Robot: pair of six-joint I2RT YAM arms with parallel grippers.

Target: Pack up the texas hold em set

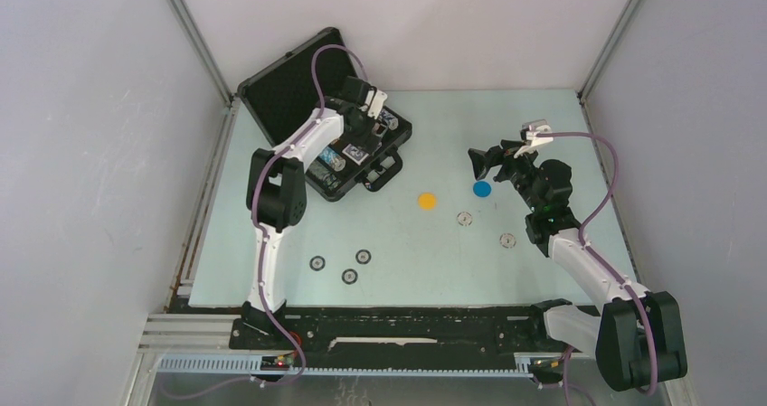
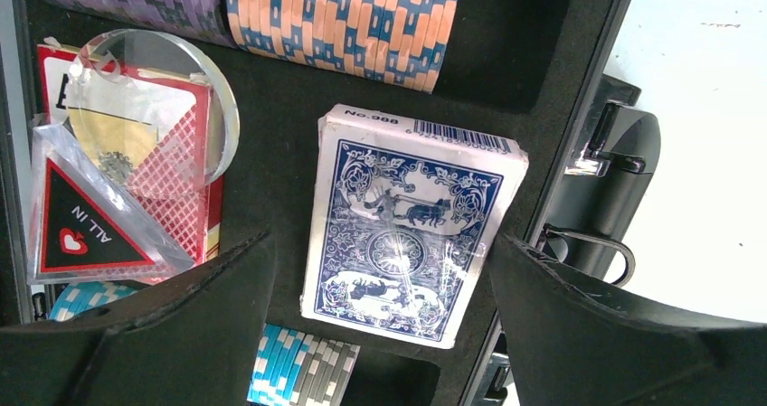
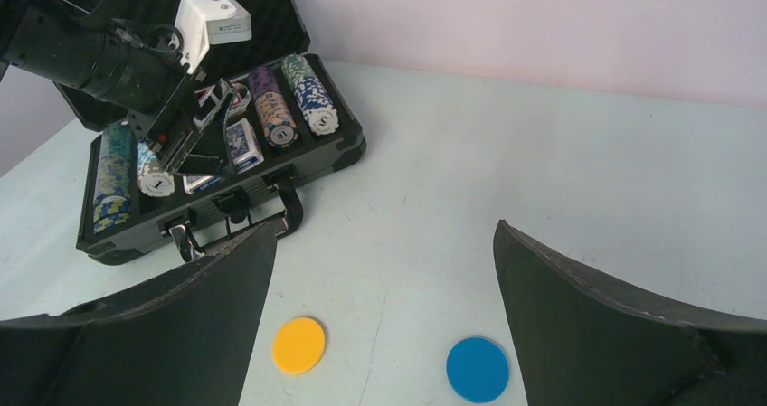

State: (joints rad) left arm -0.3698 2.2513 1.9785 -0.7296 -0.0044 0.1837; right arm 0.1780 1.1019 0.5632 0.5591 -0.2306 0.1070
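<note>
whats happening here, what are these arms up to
A two-arm robot is packing a poker set. The left fingers stand open on either side of the blue-backed card deck, which lies in the open case. The right fingers hang open above the blue disc, with the orange disc beside it. Five loose chips also lie on the table, not yet packed.
</note>
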